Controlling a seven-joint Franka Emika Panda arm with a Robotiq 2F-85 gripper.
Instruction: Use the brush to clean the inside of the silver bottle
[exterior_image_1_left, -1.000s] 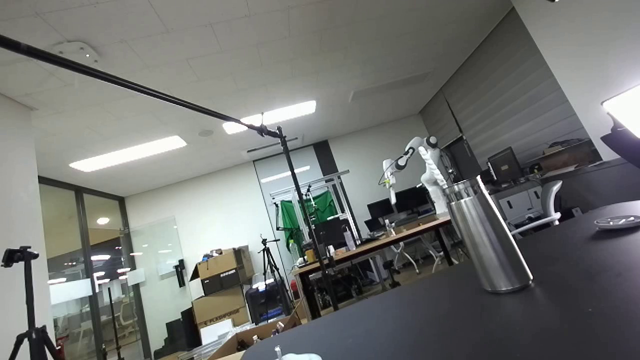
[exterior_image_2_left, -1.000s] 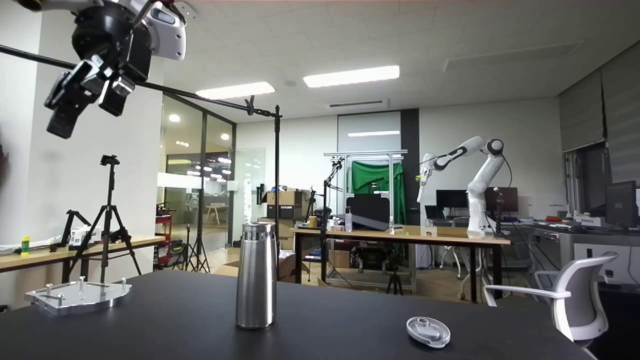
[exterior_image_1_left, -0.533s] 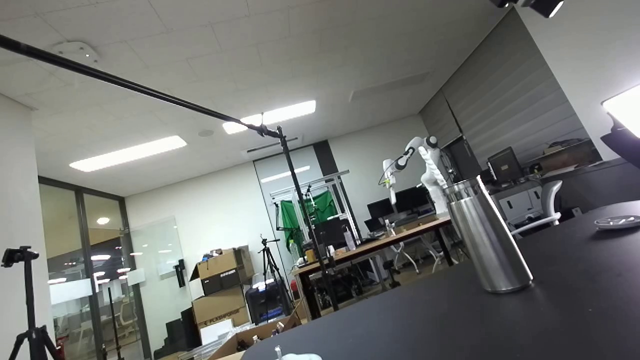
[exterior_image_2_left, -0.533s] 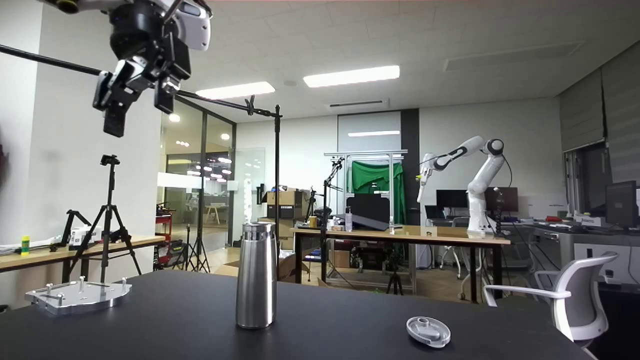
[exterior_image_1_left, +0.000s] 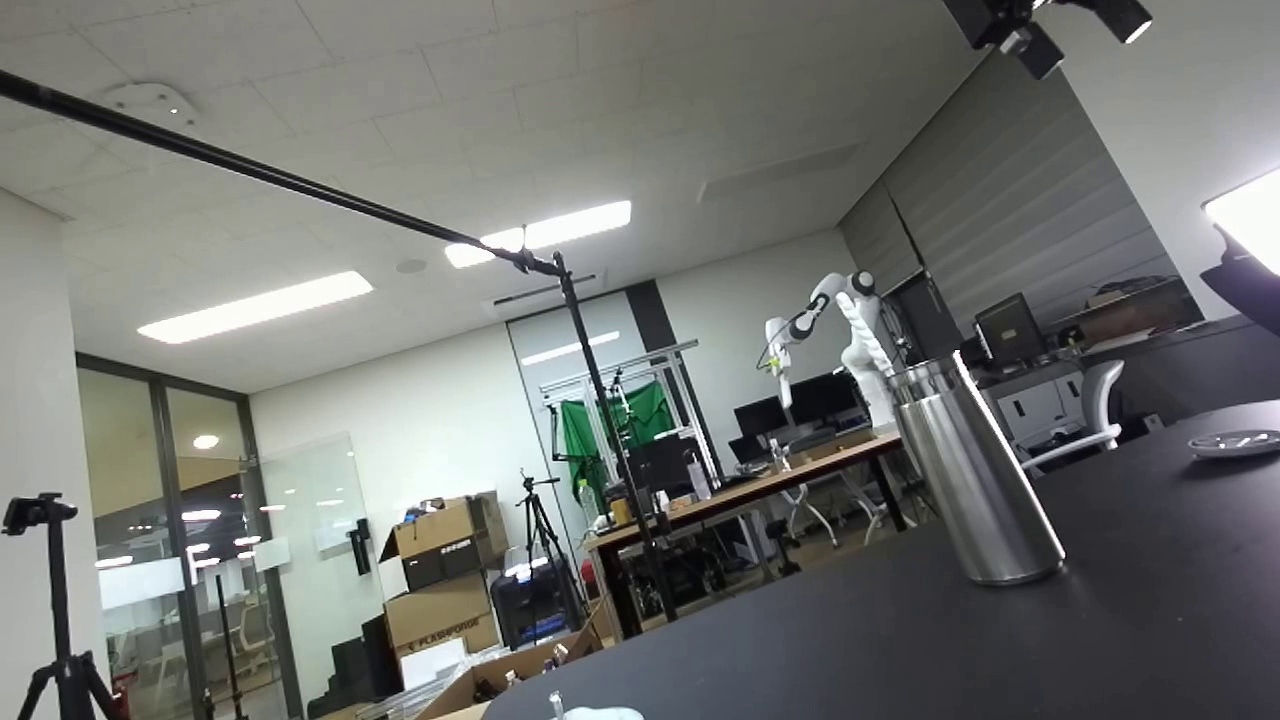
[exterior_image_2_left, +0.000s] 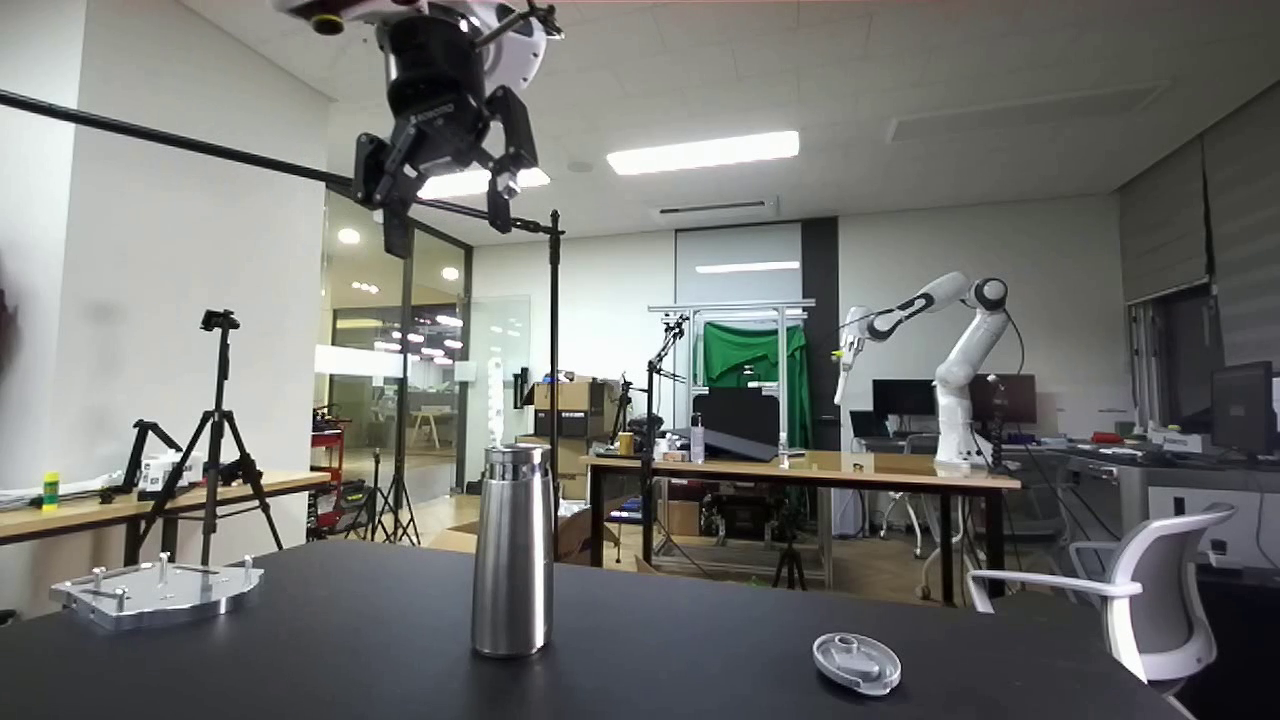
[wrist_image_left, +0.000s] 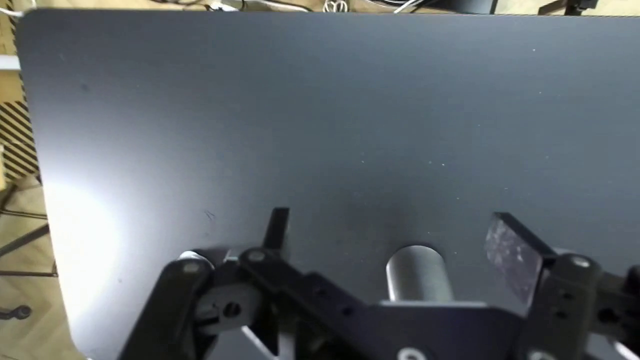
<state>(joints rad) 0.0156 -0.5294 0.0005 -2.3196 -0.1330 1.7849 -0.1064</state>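
The silver bottle stands upright on the black table in both exterior views, also here. The brush, a pale bumpy slender rod, sticks up out of the bottle's mouth at its left rim; it also shows in an exterior view. Its lower part is hidden inside the bottle. My gripper is open and empty, high above the table and up and left of the bottle; it also shows at the top right. In the wrist view the bottle lies between the open fingers, partly hidden by the gripper; the brush is out of view.
A grey oval lid-like piece lies right of the bottle on the black table. A silver plate with pegs sits at the table's left. A white chair stands beyond the right edge. A bright lamp is at the right.
My gripper has moved right toward the bottle and turned in an exterior view. It has come down into sight at the top right elsewhere. It stays open; bottle and brush have not moved.
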